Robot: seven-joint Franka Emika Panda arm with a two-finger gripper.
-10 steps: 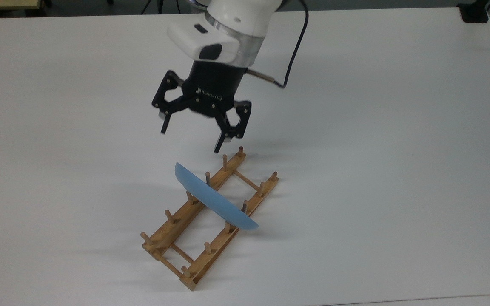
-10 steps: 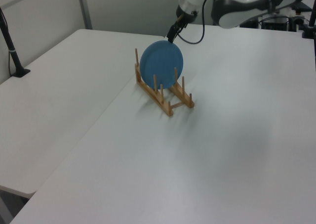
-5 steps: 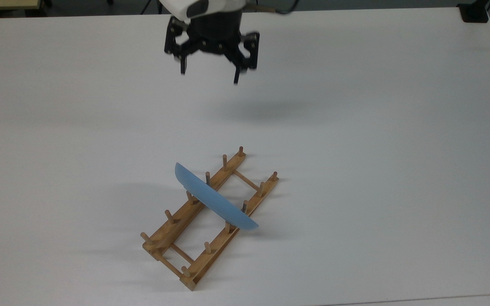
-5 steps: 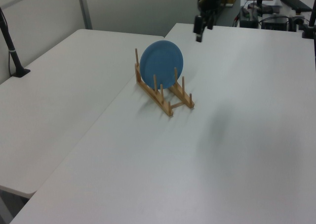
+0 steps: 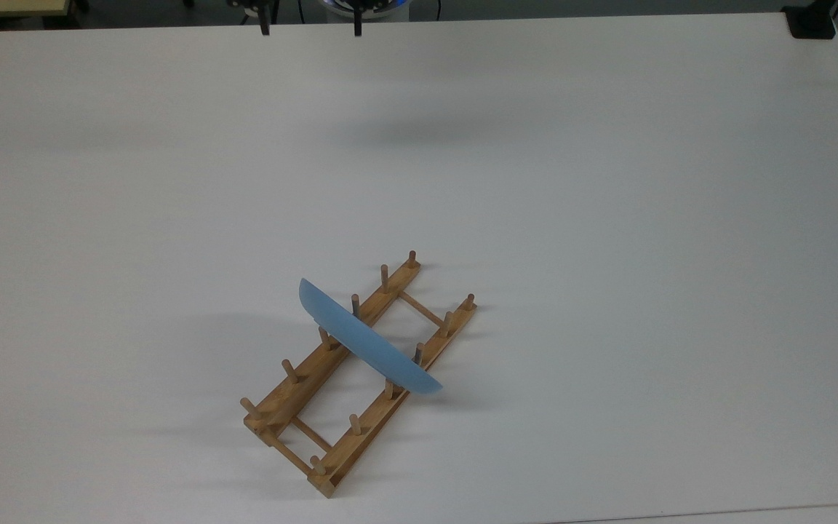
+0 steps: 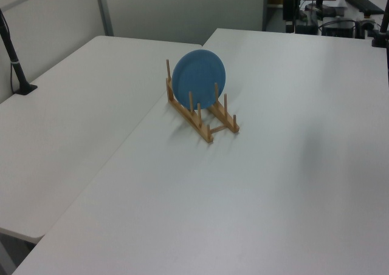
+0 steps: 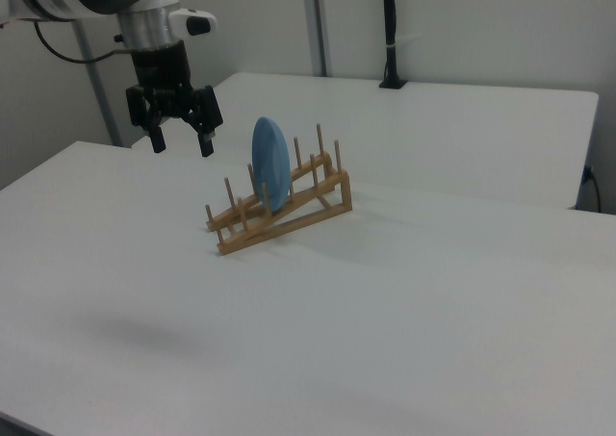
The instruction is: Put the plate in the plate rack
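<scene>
The light-blue plate (image 5: 368, 342) stands on edge in the wooden plate rack (image 5: 295, 397), held between pegs near the rack's middle. It leans slightly and nothing touches it. In the left view the plate (image 6: 199, 78) shows its round face above the rack (image 6: 206, 128). In the right view the plate (image 7: 270, 162) is seen edge-on in the rack (image 7: 289, 217). My gripper (image 7: 181, 141) hangs open and empty, high above the table, well away to the right view's left of the rack. At the top view's upper edge just the two tips of the gripper (image 5: 310, 29) appear.
The rack sits on a wide white table (image 5: 608, 218). A black clamp (image 5: 812, 22) is fixed at the top view's far right corner. A black post (image 6: 15, 62) stands on the neighbouring table, and a seam runs between the two tables.
The open gripper has risen and pulled back from just above the rack to the top view's upper edge. The plate and rack have stayed still.
</scene>
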